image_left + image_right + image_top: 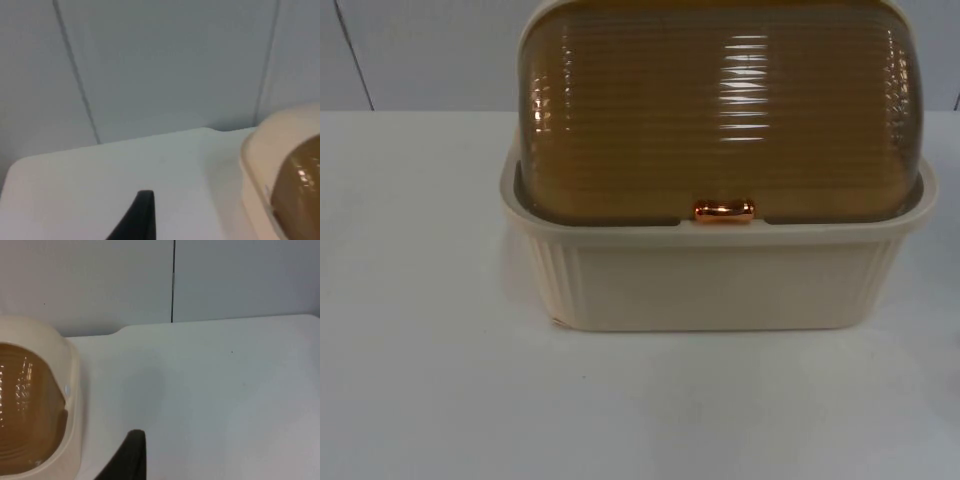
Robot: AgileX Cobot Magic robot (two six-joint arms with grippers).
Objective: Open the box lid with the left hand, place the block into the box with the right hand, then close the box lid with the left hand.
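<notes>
A cream ribbed box [720, 280] stands in the middle of the white table. Its amber, ribbed, see-through lid [720, 110] is down and shut, with a small copper handle [724, 210] at the front rim. My left gripper [135, 220] waits over the bare table off the box's left side, apart from the box [257, 165] and its lid [300, 190]. My right gripper [127, 457] hangs over the table off the box's right side, a short way from the cream rim [72, 390] and the amber lid [25, 405]. Neither touches the box.
The grey partition wall [420, 50] runs close behind the box, with a dark seam [173, 280] in it. Bare white table [620, 410] lies in front of the box and on both sides of it [225, 390].
</notes>
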